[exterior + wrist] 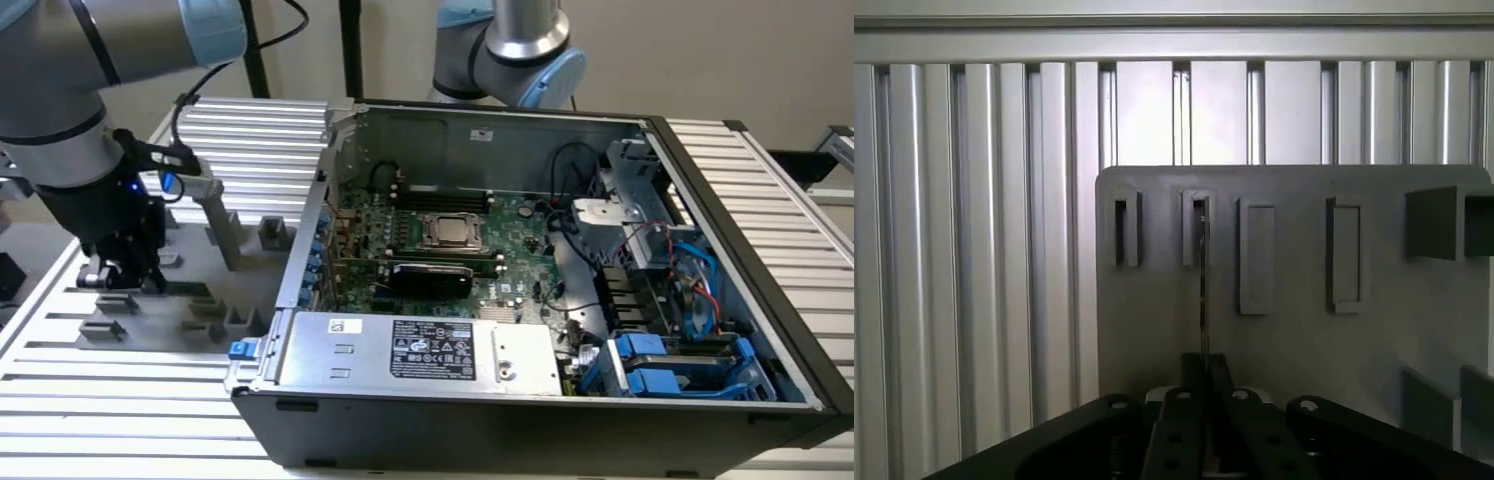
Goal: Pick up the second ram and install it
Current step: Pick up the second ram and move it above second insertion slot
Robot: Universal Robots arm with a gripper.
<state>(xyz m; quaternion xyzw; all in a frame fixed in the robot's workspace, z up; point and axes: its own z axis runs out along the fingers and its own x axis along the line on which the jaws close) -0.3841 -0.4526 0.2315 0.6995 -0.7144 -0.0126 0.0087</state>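
Observation:
In the wrist view the second ram point(1203, 290) appears edge-on as a thin strip. It runs from a slot of the grey fixture plate point(1294, 330) back to my gripper point(1204, 365). The two dark fingers are shut on its near end. In the exterior view the gripper point(118, 278) hangs low over the grey fixture point(174, 300) on the exterior view's left, beside the open computer case point(534, 270). From that side part of the ram shows as a dark strip to the right of the fingers.
The motherboard point(514, 240) lies inside the case with the CPU socket point(451, 232) in its middle and long black memory slots point(427, 275) just in front of it. A power supply point(427, 350) fills the case's near side. Grey fixture blocks point(220, 225) stand upright beside the gripper. A second arm point(514, 50) stands behind the case.

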